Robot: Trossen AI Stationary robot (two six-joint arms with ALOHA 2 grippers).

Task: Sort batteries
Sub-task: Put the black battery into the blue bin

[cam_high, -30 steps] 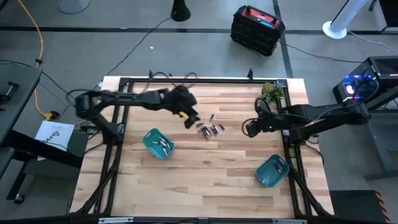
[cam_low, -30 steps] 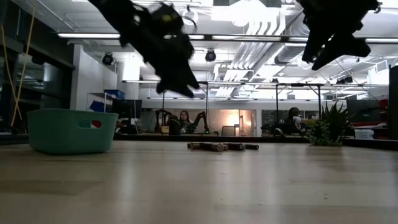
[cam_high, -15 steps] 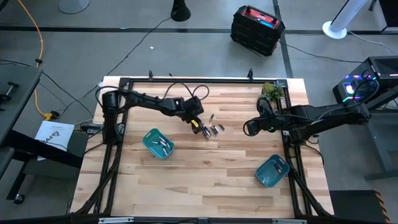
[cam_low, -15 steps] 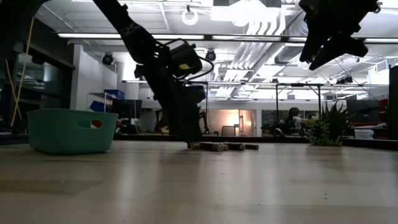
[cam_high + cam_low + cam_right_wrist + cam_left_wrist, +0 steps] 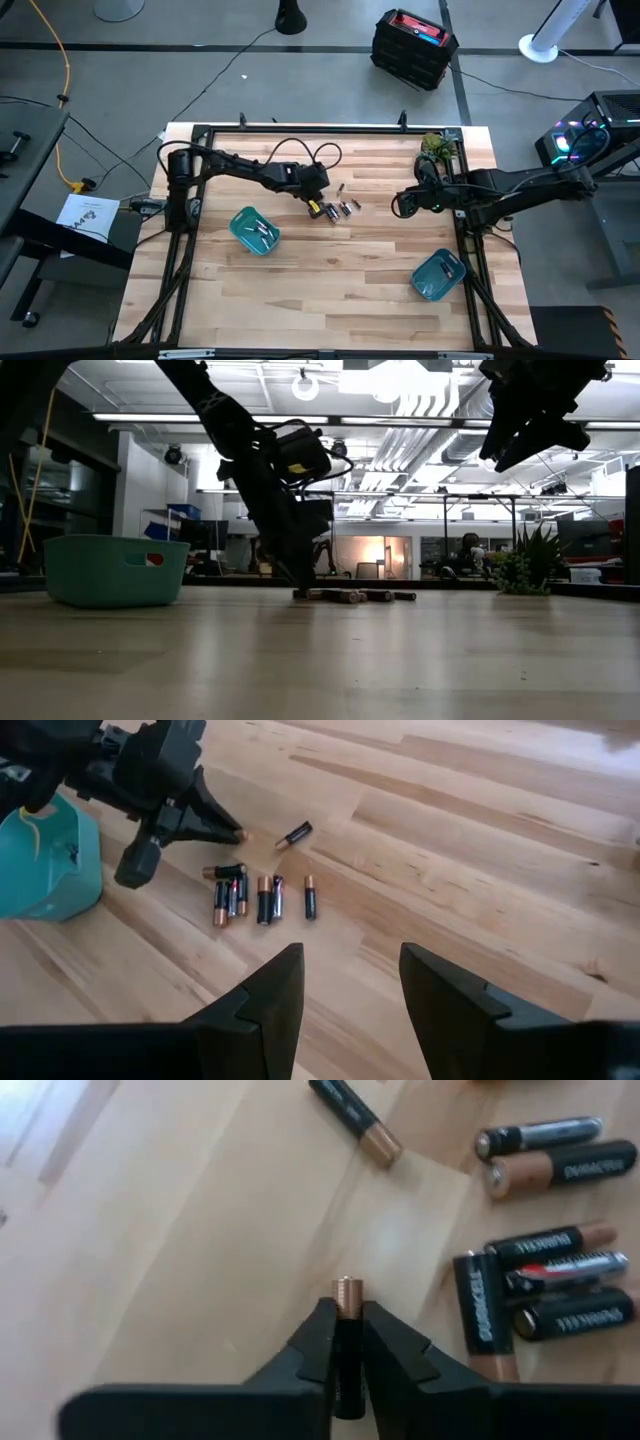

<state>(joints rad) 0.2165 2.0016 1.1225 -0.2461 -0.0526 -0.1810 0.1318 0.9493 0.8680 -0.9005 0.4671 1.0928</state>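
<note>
Several small batteries (image 5: 342, 209) lie loose in a cluster on the wooden table (image 5: 330, 290), also seen in the left wrist view (image 5: 545, 1295), the right wrist view (image 5: 260, 897) and the low view (image 5: 360, 596). My left gripper (image 5: 316, 206) is down at the cluster's left side, shut on one battery (image 5: 346, 1330). My right gripper (image 5: 398, 205) hovers open to the right of the cluster, high above the table (image 5: 535, 420), its fingers (image 5: 270, 1000) bare. My left gripper pinches one battery between its two fingers, just behind the copper-coloured end (image 5: 346, 1293), which sticks out past the fingertips. The battery lies along the fingers. The fingers slant down from the table's left, with their tips at the table top (image 5: 300, 588).
One teal bin (image 5: 254, 230) with a few batteries in it stands near the left arm, and another teal bin (image 5: 438, 273) at the near right. A small plant (image 5: 435, 146) sits at the far right corner. Black frame rails (image 5: 300, 128) edge the table.
My left gripper has moved straight down, from above the table to the left side of the battery cluster, and has shut on one battery there. The other batteries lie as before.
</note>
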